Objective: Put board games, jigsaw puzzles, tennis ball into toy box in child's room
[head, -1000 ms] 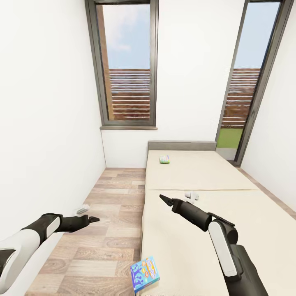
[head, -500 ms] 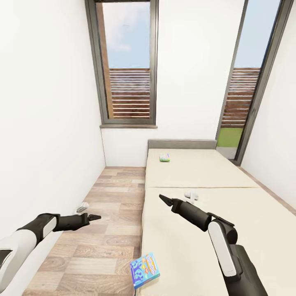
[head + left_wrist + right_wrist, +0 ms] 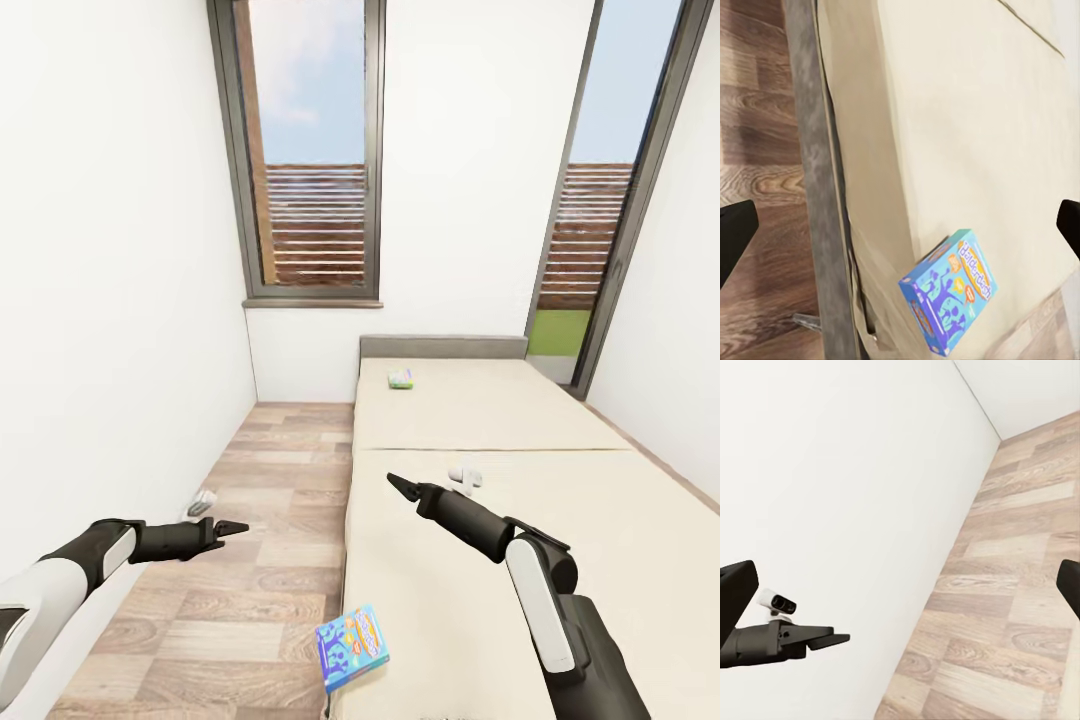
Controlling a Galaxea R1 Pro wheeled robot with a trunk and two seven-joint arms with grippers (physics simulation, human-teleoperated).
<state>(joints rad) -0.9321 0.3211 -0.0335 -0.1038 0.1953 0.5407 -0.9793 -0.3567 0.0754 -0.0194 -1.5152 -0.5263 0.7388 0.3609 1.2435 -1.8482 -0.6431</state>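
From the head camera, the bed (image 3: 480, 470) runs lengthwise away toward a low grey headboard (image 3: 443, 347) under two tall dark-framed windows, with wood-plank floor (image 3: 270, 520) along its left side and a white wall beyond that. A blue cartoon board game (image 3: 352, 646) lies at the near left edge of the mattress, partly overhanging the side, and a second, pale green board game (image 3: 401, 379) lies far off near the headboard. The small white object (image 3: 465, 474) just beyond the right arm is its own wrist camera. The left tool (image 3: 232, 527) hangs over the floor beside the bed, and the right tool (image 3: 399, 486) is held above the mattress; both are empty. In the left wrist camera, the blue game (image 3: 949, 290) sits tilted on the mattress edge, and the two dark fingertips (image 3: 736, 236) stand wide apart at the frame's sides, so this tool is open. In the right wrist camera its fingertips (image 3: 738, 589) are likewise spread wide, open, facing the white wall and floor planks, with the left tool (image 3: 832, 640) reaching into view
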